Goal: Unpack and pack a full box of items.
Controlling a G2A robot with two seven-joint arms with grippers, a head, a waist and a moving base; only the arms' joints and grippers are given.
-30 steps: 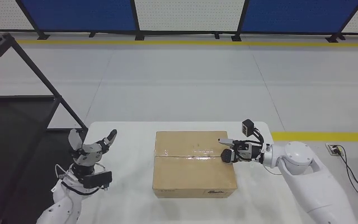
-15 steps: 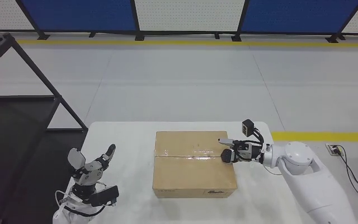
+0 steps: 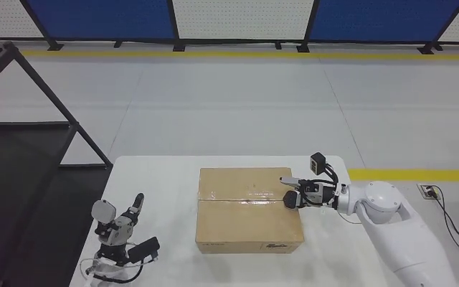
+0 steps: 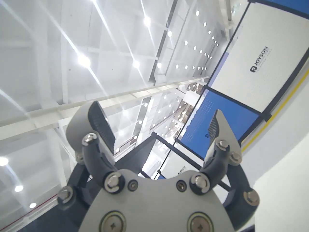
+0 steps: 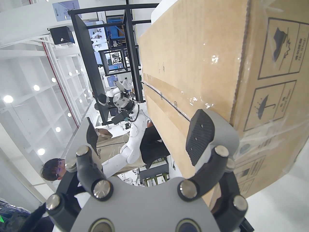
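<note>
Opening step, I judge: the taped brown cardboard box (image 3: pixel 249 209) sits shut mid white table (image 3: pixel 165 186). The right hand (image 3: pixel 288 191), open and empty, waits at its 3 o'clock seam end. The left hand (image 3: pixel 120 208) is open and empty at 8 o'clock. Next, breaking the tape.

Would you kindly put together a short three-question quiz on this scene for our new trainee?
1. True or false: the cardboard box stands open with its flaps up.
2. Multiple choice: the right gripper is A) over the middle of the box's top, B) at the box's end, by its centre seam, C) inside the box.
3. Fill in: the left gripper, which is away from the box and points upward, is ____ (open or shut).

Key: 1 false; 2 B; 3 open.
</note>
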